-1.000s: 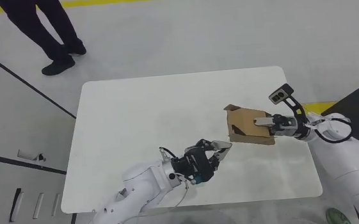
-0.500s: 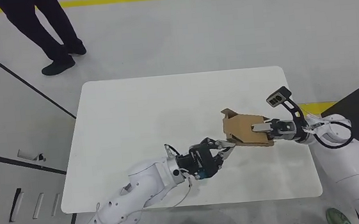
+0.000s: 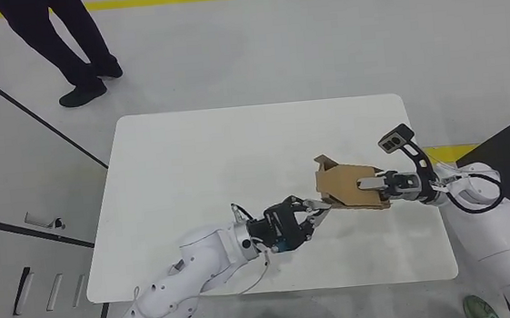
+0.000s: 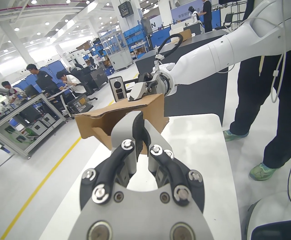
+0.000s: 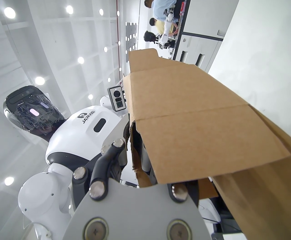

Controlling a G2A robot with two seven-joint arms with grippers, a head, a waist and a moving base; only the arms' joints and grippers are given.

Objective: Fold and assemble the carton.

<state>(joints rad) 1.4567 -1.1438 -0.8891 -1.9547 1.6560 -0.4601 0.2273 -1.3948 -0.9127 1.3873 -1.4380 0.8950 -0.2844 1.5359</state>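
Right gripper [image 3: 364, 184] clamped on a wall of the carton [image 3: 341, 181], holding it over the table [image 3: 237, 160] near its right edge. Left gripper [image 3: 320, 208] has its fingers drawn together at the carton's near corner; can't tell if card is pinched. Risk: the left pushes against the rigid right hold and the card creases off-line or slips free.
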